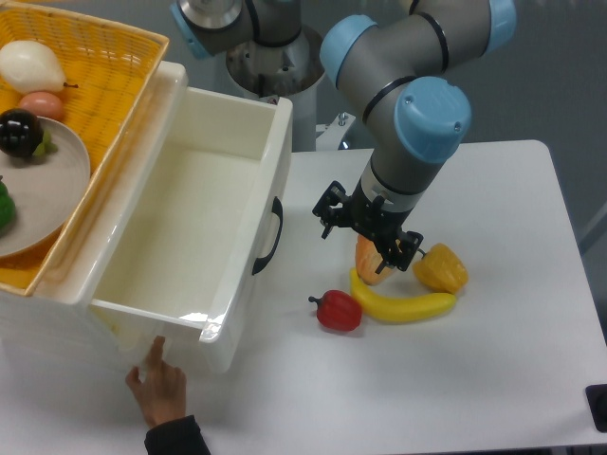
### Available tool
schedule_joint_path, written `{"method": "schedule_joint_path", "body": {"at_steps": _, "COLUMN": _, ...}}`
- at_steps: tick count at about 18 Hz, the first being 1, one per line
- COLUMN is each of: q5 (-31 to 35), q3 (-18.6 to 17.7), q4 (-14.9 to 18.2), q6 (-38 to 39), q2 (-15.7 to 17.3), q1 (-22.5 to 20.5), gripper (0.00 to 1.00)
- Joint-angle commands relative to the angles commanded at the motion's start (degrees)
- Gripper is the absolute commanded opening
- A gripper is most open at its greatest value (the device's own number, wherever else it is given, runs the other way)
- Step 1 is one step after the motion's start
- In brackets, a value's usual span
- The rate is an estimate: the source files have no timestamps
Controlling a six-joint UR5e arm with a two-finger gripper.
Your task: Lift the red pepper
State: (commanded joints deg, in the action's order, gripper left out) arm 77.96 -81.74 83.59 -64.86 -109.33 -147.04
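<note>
Beside the red pepper (338, 310), a banana (403, 305); claw (373, 248) open and empty.

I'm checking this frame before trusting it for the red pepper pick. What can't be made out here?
- Gripper: its fingers are visible and spread apart; it is open.
- Orange piece: mostly covered by the gripper; contact can't be judged.
- Green item on the plate: cut off by the left edge.
- Red pepper: plainly visible, only its underside is hidden.
</note>
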Motion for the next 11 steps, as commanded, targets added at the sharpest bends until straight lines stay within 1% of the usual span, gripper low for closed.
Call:
{"method": "schedule_joint_path", "body": {"at_steps": 4, "q5": 0.09, "q3": -0.18, "q4": -0.7, "q6": -4.22, "q2": -1.05, "q1": -1.06, "gripper": 1.0}}
{"method": "schedule_joint_path", "body": {"at_steps": 5, "q5": 0.09, "q3": -0.18, "q4": -1.32, "q6": -5.01, "q2": -1.49, "q1": -1.23, "gripper": 1.0}}
{"method": "schedule_joint_path", "body": {"at_steps": 8, "q5": 0.09, "q3": -0.79, "q4": -2.37, "q6": -4.93, "q2": -2.46, "q1": -1.41, "gripper": 1.0}}
{"method": "schedule_joint_path", "body": {"at_steps": 11, "q5": 0.09, "q3": -2.11, "q4": -4.3, "q6": -4.93, "q2": -2.9, "q1": -1.41, "gripper": 1.0}}
